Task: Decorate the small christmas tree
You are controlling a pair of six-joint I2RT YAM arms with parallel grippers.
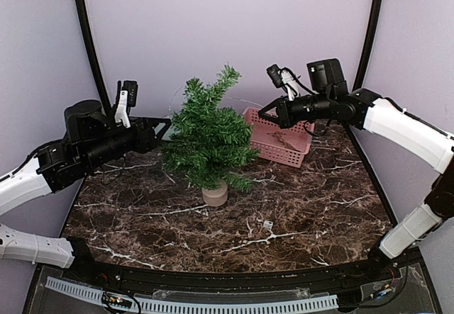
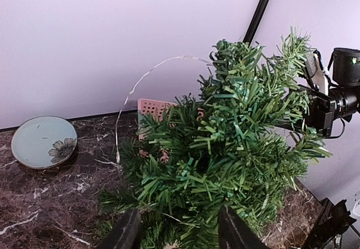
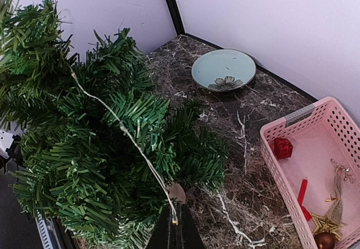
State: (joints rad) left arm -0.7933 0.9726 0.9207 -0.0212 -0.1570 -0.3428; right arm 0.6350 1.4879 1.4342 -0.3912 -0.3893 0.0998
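Operator: Placement of the small christmas tree [image 1: 209, 133] is requested.

Observer: It is seen upright on its tan base near the middle of the marble table [image 1: 305, 215]. The pink basket [image 1: 284, 154] is set just behind it to the right.

Operator: How is the left gripper found?

Observer: The left gripper [image 2: 179, 229] is held at the tree's left side with its fingers [image 2: 126, 233] parted. Only foliage is seen past the gap, and nothing is clamped.

Operator: And the right gripper?

Observer: The right gripper [image 3: 175, 235] is raised at the tree's right side and is closed on the end of a thin wire [image 3: 121, 126]. The wire is laid from the fingertips up across the branches. In the left wrist view it is seen arching out from the upper branches and hanging down free of them.

Operator: What else is noted?

Observer: A pale dish [image 3: 224, 69] painted with a flower is placed at the back of the table, well apart from the tree. Inside the basket a small red box [image 3: 282, 146] and a gold star [image 3: 325, 223] are made out.
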